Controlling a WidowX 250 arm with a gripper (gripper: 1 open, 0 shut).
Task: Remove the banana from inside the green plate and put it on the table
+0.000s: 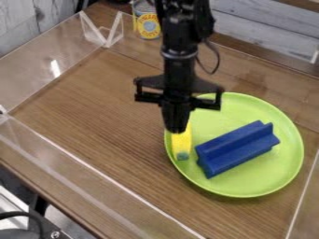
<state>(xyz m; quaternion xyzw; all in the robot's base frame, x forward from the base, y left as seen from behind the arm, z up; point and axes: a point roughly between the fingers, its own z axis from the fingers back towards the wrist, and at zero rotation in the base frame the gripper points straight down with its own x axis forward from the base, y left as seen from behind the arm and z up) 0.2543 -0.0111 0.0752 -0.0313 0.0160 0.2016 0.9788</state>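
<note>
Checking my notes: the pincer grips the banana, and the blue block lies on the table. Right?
No. The blue block lies in the green plate, as the camera view shows; the pincer does not grip the banana.

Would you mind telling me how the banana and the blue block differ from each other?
The banana is yellow with a greenish tip; the blue block is plain blue. The banana is shorter and slimmer than the block. The banana is hidden at its upper end by the gripper; the block lies untouched. Both are at the green plate.
</note>
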